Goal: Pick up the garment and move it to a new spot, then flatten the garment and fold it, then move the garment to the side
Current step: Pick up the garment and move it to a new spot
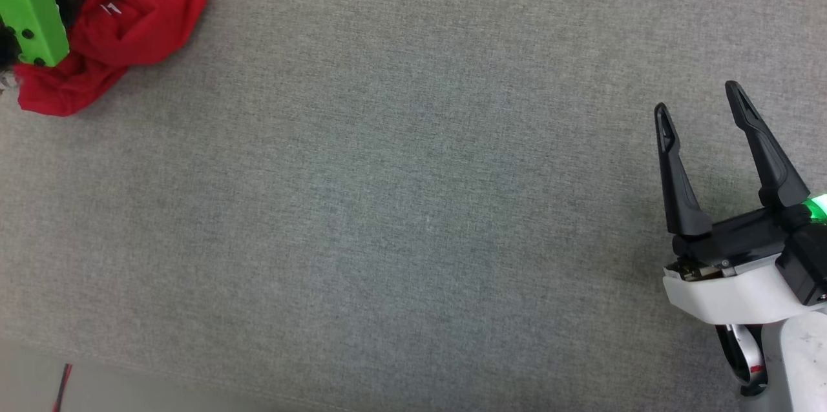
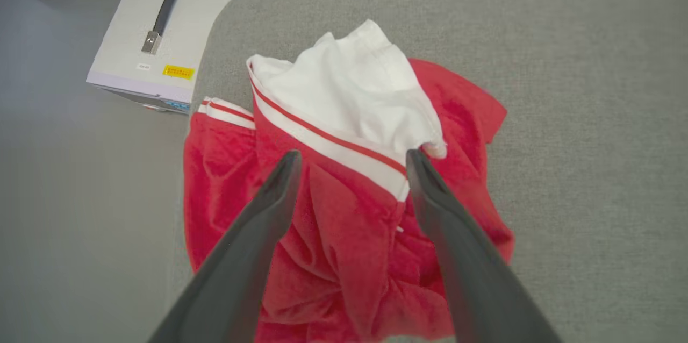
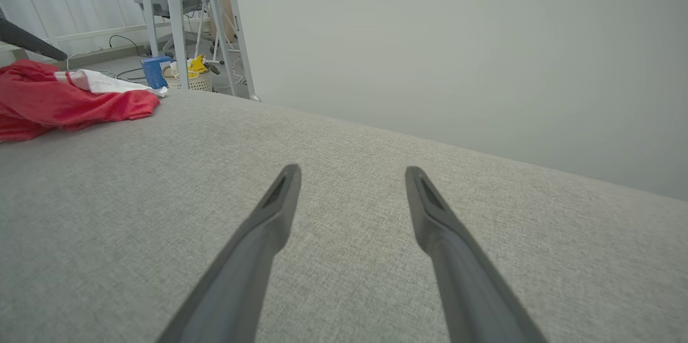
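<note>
Grey fabric tabletop (image 1: 413,205) carried the garment (image 1: 129,31), crumpled at its far left edge. Left end effector (image 2: 353,154) angled down over the heap, fingers spread wide, nothing gripped. Right end effector (image 1: 698,95) hovered at near right, well apart, equally wide and empty.

Head camera up high, looking almost straight down on the grey cloth surface (image 1: 413,205); the garment (image 1: 136,31) is clipped by its top-left corner, the right gripper (image 1: 698,97) sits at lower right. Left wrist camera is in close, tilted steeply down past the left gripper (image 2: 353,154) onto that same garment, with the surface's edge and the floor (image 2: 80,198) on its left; right wrist camera rides low, skimming across the surface toward a pale wall (image 3: 457,36). All three share the garment, far off at the right wrist's upper left.
</note>
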`<state>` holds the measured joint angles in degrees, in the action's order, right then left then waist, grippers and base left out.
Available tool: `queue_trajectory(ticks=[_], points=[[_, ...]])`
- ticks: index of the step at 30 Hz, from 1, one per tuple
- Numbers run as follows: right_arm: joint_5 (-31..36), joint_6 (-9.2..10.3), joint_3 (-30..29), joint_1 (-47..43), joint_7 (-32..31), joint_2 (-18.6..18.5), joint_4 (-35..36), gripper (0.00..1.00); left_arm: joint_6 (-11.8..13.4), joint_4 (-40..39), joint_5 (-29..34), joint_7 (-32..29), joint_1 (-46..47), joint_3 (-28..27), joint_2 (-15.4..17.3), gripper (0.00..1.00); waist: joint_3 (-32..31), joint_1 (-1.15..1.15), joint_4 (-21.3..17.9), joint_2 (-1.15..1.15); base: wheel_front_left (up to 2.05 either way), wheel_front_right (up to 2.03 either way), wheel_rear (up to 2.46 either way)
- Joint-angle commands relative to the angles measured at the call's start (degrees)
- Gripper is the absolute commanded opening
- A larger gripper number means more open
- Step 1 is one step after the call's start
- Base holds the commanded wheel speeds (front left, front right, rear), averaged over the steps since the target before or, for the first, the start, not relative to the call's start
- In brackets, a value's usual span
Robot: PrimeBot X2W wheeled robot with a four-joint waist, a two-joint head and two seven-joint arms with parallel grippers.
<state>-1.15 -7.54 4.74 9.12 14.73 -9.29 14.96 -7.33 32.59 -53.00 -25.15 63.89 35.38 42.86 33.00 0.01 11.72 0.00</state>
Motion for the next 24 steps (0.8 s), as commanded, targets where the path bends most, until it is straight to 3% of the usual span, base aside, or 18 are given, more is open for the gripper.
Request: queue_trajectory(ticks=[1,8,17,18,19,24], points=[[0.6,0.05,0.1,1.2,0.3,-0.2,0.4,1.00,0.0,0.7,-0.4,-2.2,1.4,0.9,-0.1,1.00,1.2,-0.01,-0.6,0.00,0.00,0.00,0.00],[0.4,0.05,0.0,1.9,0.3,-0.5,0.4,1.00,1.4,3.0,1.0,-14.1,1.8,6.4,-1.7,1.00,3.1,-0.01,-1.0,0.00,0.00,0.00,0.00],[-0.1,0.05,1.3,2.4,0.3,0.1,-0.9,1.00,1.1,6.7,0.8,-14.6,-1.5,9.4,-6.0,1.00,2.3,-0.01,-1.4,0.00,0.00,0.00,0.00],[-0.2,0.05,1.4,2.2,0.3,0.2,-1.2,1.00,0.9,7.2,1.1,-13.5,-1.4,9.6,-6.1,0.43,1.7,-0.01,-1.4,0.00,0.00,0.00,0.00],[-0.4,0.05,1.5,2.0,0.3,0.3,-1.3,1.00,0.8,7.5,1.1,-12.5,-1.2,9.4,-6.2,0.00,1.1,-0.01,-1.3,0.00,0.00,0.00,0.00],[-1.3,0.05,2.4,1.0,0.3,1.1,-2.5,1.00,0.1,8.7,0.6,-5.7,1.1,8.2,-5.9,0.00,-3.7,-0.01,-0.7,0.00,0.00,0.00,0.00]])
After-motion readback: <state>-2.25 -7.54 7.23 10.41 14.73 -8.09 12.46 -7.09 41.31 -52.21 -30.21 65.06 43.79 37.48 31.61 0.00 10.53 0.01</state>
